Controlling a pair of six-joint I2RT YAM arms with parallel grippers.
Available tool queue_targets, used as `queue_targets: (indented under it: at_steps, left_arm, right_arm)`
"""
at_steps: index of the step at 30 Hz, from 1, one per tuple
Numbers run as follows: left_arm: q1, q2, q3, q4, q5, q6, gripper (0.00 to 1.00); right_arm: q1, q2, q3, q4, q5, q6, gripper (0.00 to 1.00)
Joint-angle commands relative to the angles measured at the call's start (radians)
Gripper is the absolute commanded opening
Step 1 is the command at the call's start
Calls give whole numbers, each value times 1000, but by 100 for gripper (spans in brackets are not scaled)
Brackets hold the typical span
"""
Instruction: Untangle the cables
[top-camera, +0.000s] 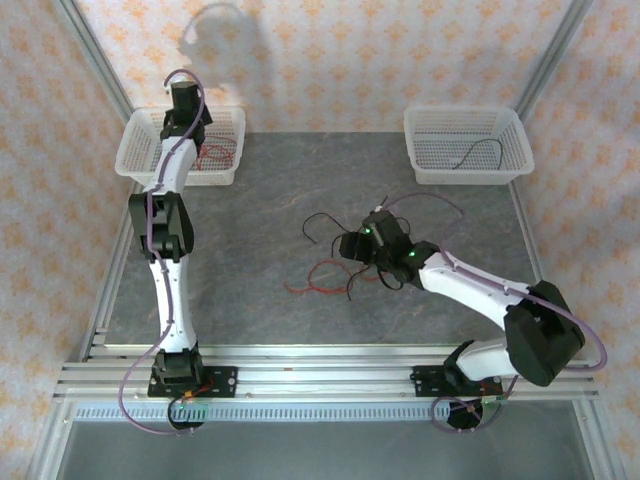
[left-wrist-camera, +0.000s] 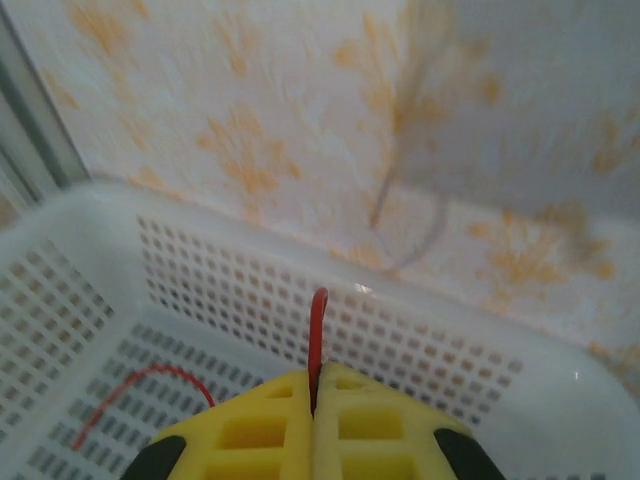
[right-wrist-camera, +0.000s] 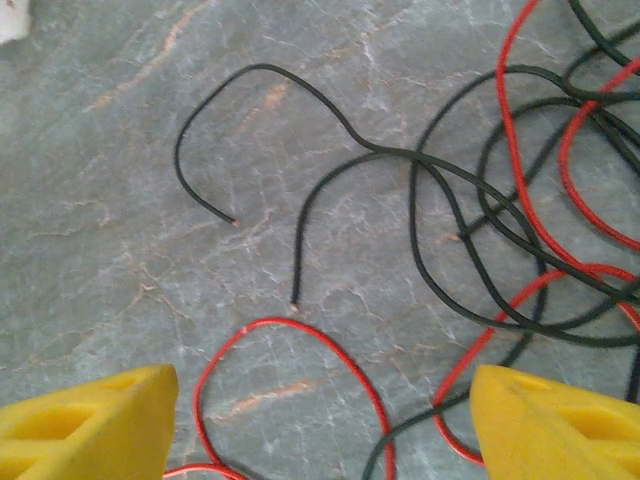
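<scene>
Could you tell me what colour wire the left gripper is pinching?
Red wire, clearest in the left wrist view, pinched by the left gripper.

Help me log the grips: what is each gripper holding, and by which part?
The left gripper is shut on a red cable, pinched close to one end. The right gripper is open above the tangled cables, holding nothing.

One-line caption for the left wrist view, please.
Left tool shut on a red cable above the white basket, a red loop resting on its floor.
</scene>
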Motion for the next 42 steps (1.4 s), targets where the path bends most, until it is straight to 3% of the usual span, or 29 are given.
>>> queue_targets:
  at_steps: [1,5,13,17,29,42]
  left_arm:
    - [11,49,80,-158,84,-38,14]
    - [16,70,102,-169,120,-38,33]
    - [16,5,96,-171,126,-16,84]
    - [16,-49,83,-182,121,-19,99]
    - [5,-397,-221,-11,232,-80,99]
    - [-60,-846,-685,7,281,-197,99]
  right_arm:
    - [3,-37,23,-108,54,17,76]
    - [3,-49,24,-122,58,20,76]
    - [3,-44,38,-133,54,19,76]
    - [3,-43,50,-162,82,19,76]
    - [3,107,172,-272,182,-3,69]
    - [3,367,430,-277,99,-272,60]
